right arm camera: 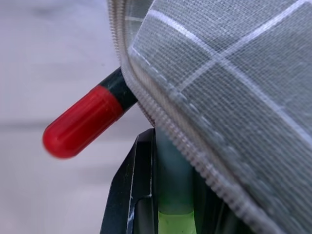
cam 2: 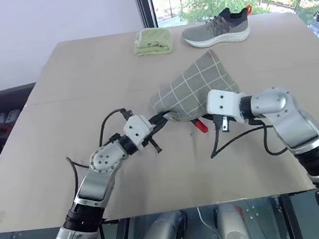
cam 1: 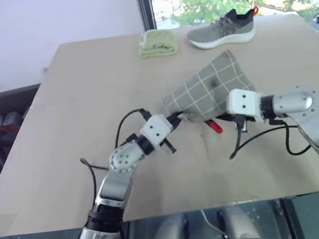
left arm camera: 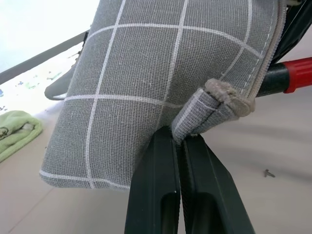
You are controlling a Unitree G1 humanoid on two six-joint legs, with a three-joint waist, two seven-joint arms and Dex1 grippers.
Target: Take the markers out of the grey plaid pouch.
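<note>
- The flat grey fabric pouch with thin white grid lines hangs lifted above the tan tabletop, between the two arms. Its closed end points up and away toward the far edge, and its zipped mouth faces down and toward the robot.
- The left claw is closed on a folded corner tab of the pouch beside the zipper, so it carries the pouch at the lower left corner of the mouth.
- The right claw sits at the mouth on the other side. Its fingers are closed around the thicker pale teal marker with a bright green end, which lies along the fingers and half under the zipper edge.
- The slim red marker with a black band sticks out of the mouth just beside the right claw, pointing down toward the tabletop. I judge that the right claw, the nearer one, must pull along this same long axis, away from the pouch.
</note>
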